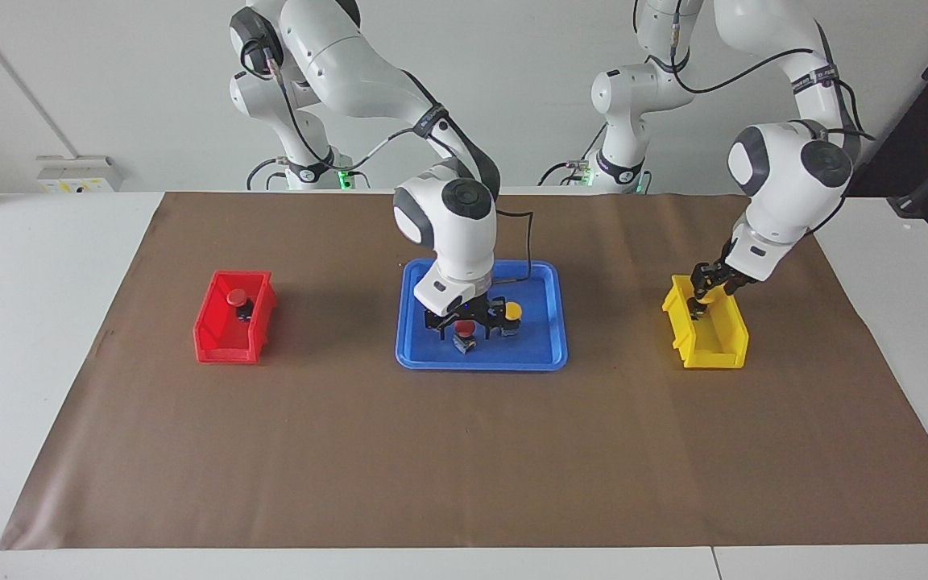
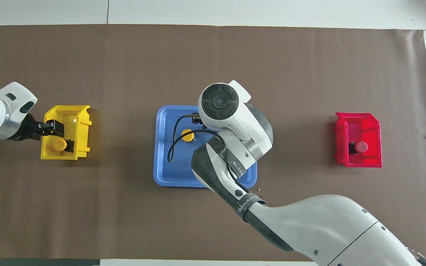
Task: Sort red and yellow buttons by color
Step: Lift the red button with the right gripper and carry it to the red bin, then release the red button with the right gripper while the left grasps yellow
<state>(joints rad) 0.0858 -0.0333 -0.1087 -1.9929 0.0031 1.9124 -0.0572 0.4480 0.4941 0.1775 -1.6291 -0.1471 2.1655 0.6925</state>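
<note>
The right claw is hanging spread around the red button in the blue tray; it should be squeezing squarely. The left claw is spreading inside the yellow bin, over a yellow button.

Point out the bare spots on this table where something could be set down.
Bare brown mat lies between the blue tray and red bin, between the tray and yellow bin, and farther from the robots than all three. The tray is crowded, under the right gripper.
</note>
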